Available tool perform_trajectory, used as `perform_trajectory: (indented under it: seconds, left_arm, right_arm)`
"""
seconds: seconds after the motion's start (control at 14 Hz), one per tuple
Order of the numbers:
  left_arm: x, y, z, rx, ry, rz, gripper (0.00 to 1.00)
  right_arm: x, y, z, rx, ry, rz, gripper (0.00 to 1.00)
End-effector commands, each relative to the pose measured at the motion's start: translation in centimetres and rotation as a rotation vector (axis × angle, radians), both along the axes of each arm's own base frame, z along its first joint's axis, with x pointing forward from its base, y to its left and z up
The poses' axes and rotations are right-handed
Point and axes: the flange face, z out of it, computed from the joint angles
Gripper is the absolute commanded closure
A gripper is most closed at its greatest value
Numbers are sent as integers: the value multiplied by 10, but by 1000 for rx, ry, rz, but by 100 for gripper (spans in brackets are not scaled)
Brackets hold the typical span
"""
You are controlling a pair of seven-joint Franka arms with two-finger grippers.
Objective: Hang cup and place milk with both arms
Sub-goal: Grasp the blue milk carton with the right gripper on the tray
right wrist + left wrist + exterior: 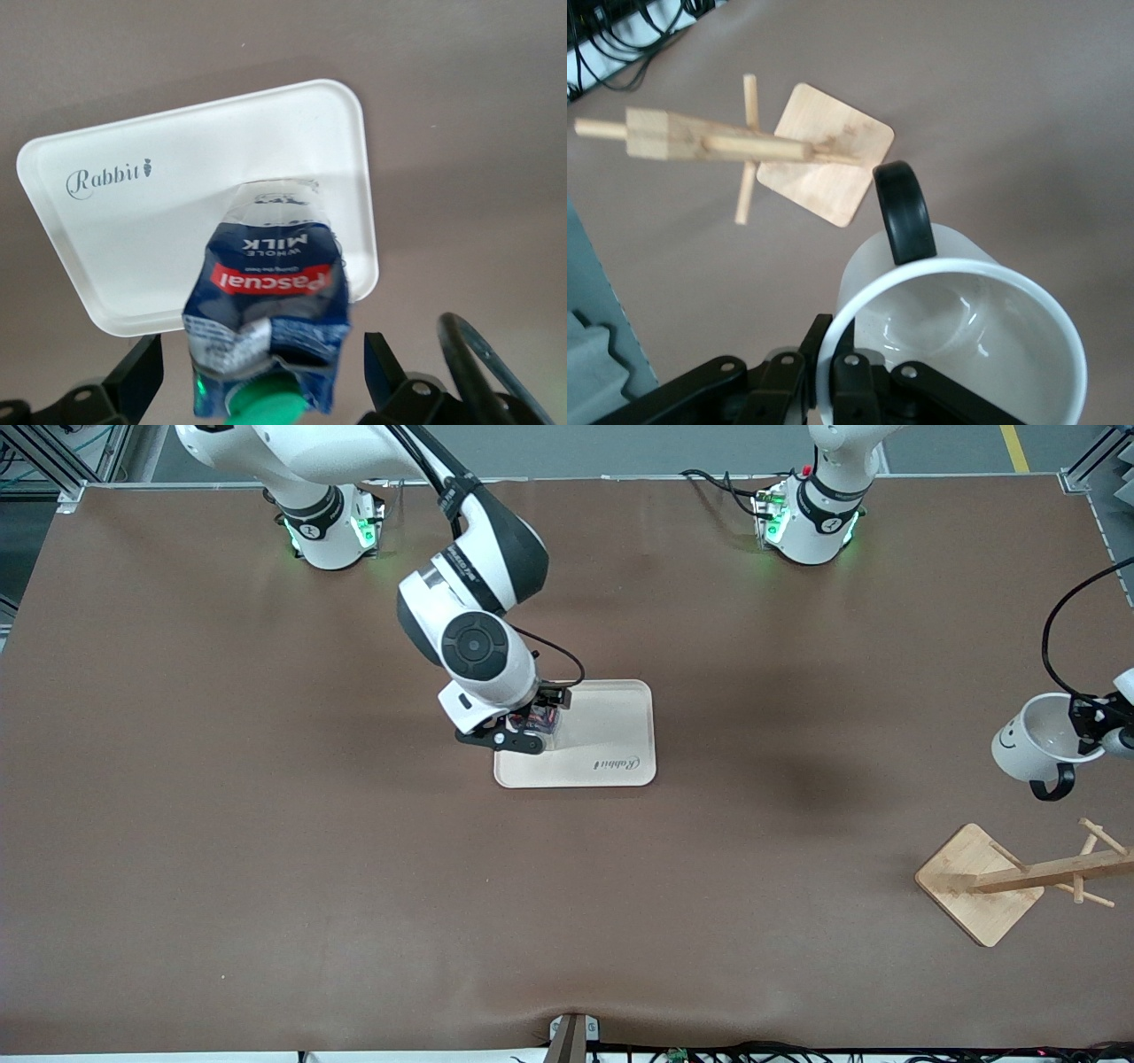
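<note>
The milk [537,722], a dark blue carton with a green cap, stands upright on the cream tray [611,735] at the corner toward the right arm's end. My right gripper [530,732] is open around it, fingers apart from its sides. In the right wrist view the milk [266,301] stands between the open fingers [142,367] on the tray [133,230]. My left gripper [1085,724] is shut on the rim of the white smiley cup [1028,742], held tilted in the air above the table beside the wooden rack [1019,877]. The left wrist view shows the cup [966,345], its black handle toward the rack [744,146].
The rack has a square wooden base [979,886] and a post with pegs [1094,837], near the table edge at the left arm's end. The tray carries a "Rabbit" mark [617,764]. The brown table [266,824] stretches wide toward the right arm's end.
</note>
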Motion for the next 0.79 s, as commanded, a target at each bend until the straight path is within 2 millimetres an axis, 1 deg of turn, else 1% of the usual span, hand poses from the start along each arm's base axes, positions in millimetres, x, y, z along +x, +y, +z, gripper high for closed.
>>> perform_trajectory:
  seconds: [0.0,0.07,0.14,0.21,0.29,0.36,0.43,0.5,0.57,0.71]
  left_arm:
    - [17,24,-6,-68,-32,-39,100]
    - [21,27,-12,-92,-27,-61,100]
    - [25,29,-11,-103,-34,-85,100]
    - [28,31,-9,-104,-40,-95,100]
    - [27,37,-9,-104,-42,-90,100]
    - [27,38,-9,-104,-42,-87,100]
    - [28,38,-6,-101,-47,-89,100]
    - [30,40,-7,-103,-50,-88,100]
    - [33,42,-8,-104,-52,-91,100]
    - [39,45,-10,-108,-55,-104,100]
  right_arm:
    - [-6,2,-18,-15,4,-23,0]
    - [-9,4,-24,-20,-6,-42,0]
    - [-11,7,-31,-22,-36,-86,0]
    - [-8,7,-35,-24,-78,-122,0]
    - [-5,7,-35,-30,-102,-159,28]
    - [-5,8,-32,-39,-101,-218,71]
    - [-4,8,-29,-49,-94,-295,100]
    - [-4,9,-26,-51,-93,-324,100]
    - [1,3,-20,-45,-100,-318,100]
    - [8,2,2,-39,-87,-331,100]
